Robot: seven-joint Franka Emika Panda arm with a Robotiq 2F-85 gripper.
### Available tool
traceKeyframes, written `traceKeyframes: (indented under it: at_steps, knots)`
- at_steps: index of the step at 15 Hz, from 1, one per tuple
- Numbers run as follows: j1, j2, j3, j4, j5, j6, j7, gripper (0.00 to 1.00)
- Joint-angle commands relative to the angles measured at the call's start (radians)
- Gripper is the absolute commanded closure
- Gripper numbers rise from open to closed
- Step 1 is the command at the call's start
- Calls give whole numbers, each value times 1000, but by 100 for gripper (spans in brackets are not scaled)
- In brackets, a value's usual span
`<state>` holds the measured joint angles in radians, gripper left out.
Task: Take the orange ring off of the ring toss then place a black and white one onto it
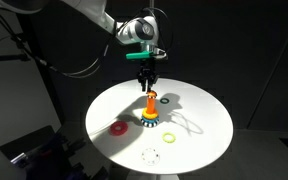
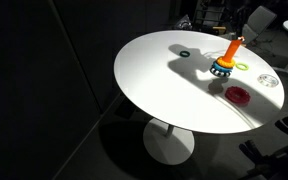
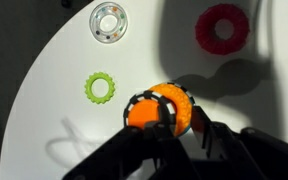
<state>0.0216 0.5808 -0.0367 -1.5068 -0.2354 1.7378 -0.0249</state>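
The ring toss [image 1: 149, 108] is an orange peg on a blue base near the middle of the round white table [image 1: 199, 120]; it also shows in an exterior view [image 2: 227, 58]. My gripper [image 1: 147, 80] hangs straight above the peg. In the wrist view my gripper [image 3: 164, 128] is partly open over the black and white ring [image 3: 134, 102] and the orange peg top [image 3: 172, 108]. The orange ring [image 1: 117, 127] sits on the peg and shows in the other views [image 2: 239, 94] [image 3: 222, 28].
A lime green ring [image 3: 100, 88] [image 1: 170, 137] and a whitish clear ring [image 3: 109, 20] [image 1: 152, 155] lie on the table near the stand. A dark ring [image 1: 166, 99] [image 2: 184, 53] lies farther off. The table edge [image 2: 134, 95] drops into darkness.
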Motion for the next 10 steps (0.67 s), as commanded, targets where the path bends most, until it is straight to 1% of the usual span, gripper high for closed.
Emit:
traceKeyframes:
  at_steps: [1, 5, 6, 10]
  knots:
    - [2, 17, -4, 39, -4, -43, 10, 37]
    - [-1, 11, -1, 34, 0, -41, 0, 5]
    - [-2, 9, 0, 33, 2, -41, 0, 1]
    - [-12, 0, 7, 25, 23, -27, -14, 0]
